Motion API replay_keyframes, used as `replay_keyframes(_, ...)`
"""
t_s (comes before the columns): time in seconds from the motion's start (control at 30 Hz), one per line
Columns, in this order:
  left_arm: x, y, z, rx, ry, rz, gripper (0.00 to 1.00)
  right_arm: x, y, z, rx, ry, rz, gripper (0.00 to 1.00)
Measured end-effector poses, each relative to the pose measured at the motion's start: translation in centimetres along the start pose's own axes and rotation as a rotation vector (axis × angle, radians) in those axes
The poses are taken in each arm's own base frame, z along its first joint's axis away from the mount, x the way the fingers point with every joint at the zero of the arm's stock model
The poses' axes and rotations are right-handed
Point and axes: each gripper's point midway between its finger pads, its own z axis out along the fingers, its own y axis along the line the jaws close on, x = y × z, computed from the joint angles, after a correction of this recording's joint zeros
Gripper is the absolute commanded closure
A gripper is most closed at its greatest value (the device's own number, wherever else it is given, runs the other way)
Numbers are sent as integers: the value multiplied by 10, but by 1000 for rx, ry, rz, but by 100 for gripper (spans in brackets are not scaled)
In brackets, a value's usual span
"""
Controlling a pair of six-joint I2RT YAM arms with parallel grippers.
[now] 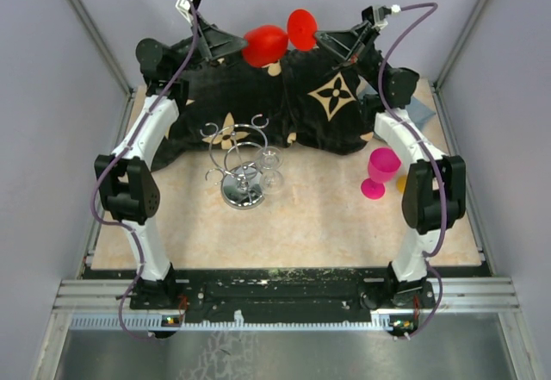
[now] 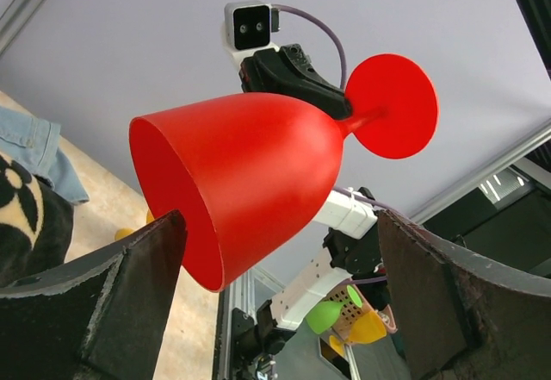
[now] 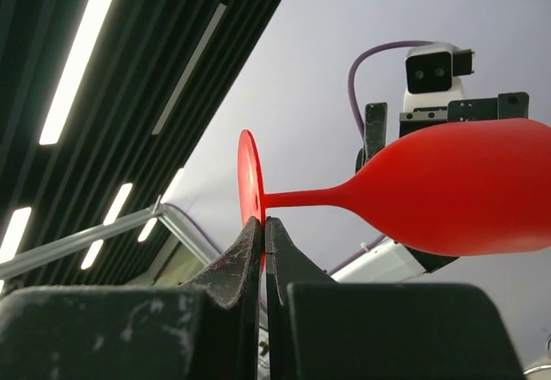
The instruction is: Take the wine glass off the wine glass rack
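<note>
Off the rack (image 1: 237, 160) and at its 12 o'clock, the red glass (image 1: 265, 44) hangs high over the tabletop (image 1: 327, 225), stem lying 9-to-3. The right fingers (image 3: 245, 259) pinch its foot at the 3 o'clock end. The left fingers (image 2: 138, 285), spread wide, flank the bowl at 9.

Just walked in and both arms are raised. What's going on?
The right gripper is shut on the foot of a red wine glass, holding it sideways in the air. The left gripper is open around its bowl. Below on the table stands the chrome wine glass rack with a clear glass at it; a pink glass stands off to the right.
</note>
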Motion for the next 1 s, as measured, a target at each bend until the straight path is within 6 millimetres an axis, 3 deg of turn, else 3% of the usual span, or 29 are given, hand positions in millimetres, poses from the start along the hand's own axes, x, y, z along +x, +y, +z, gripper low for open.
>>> replay_keyframes(0.27, -2, -18, 0, 33, -15, 0, 28, 4, 1, -5, -33, -12, 20, 100)
replay_keyframes(0.5, -1, -68, -3, 85, -24, 63, 45, 6, 2, -8, -66, -21, 45, 100)
replay_keyframes(0.63, 1, -84, -4, 103, -24, 93, 65, 9, -1, -6, -76, -17, 62, 100)
replay_keyframes(0.77, 1, -83, -5, 102, -25, 87, 96, 10, -4, -6, -84, -18, 86, 100)
replay_keyframes(0.8, 1, -83, -5, 100, -25, 77, 100, 9, -5, -7, -84, -20, 89, 100)
replay_keyframes(0.9, 2, -89, -4, 111, -28, 79, 100, 5, -18, -9, -68, -32, 116, 100)
replay_keyframes(1.0, 3, -93, -3, 110, -21, 96, 100, 4, -28, -11, -51, -32, 130, 86)
